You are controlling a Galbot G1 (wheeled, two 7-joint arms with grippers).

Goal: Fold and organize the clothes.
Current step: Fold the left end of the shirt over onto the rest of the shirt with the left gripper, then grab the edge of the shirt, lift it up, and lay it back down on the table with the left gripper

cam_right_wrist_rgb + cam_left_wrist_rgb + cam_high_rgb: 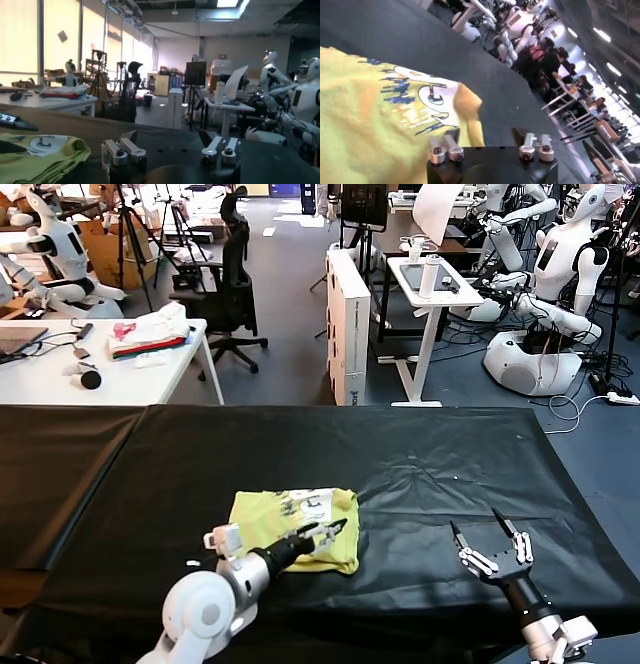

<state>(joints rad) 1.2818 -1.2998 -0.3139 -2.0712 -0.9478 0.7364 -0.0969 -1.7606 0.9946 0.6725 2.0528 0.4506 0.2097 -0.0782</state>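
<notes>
A long bench [420,474] draped in black cloth fills the near part of a busy robotics lab, with other white robots, a white desk and office chairs standing beyond it. On the cloth, toward the near edge and a little to the robot's left of centre, lies the lime yellow-green T-shirt [275,514], gathered into a compact, roughly rectangular bundle with its small white print facing up on the side toward the middle of the bench. The edges look rounded and a little lumpy rather than crisp. The left pincer [330,533] reaches over the near right part of the bundle, its fingers spread and holding nothing, the tips held well above the fabric beside the print. The right pincer [490,539] hovers above bare black cloth well apart from the shirt, jaws wide and empty, seemingly waiting. Judging by the shape of the bundle, the folding seems largely done, and the step in hand appears to be letting go of a fold just laid. The next move probably calls for the left arm to move clear, then for the bundle to be squared up or moved to its resting place, which would need a grip through all the layers so that nothing falls open.
</notes>
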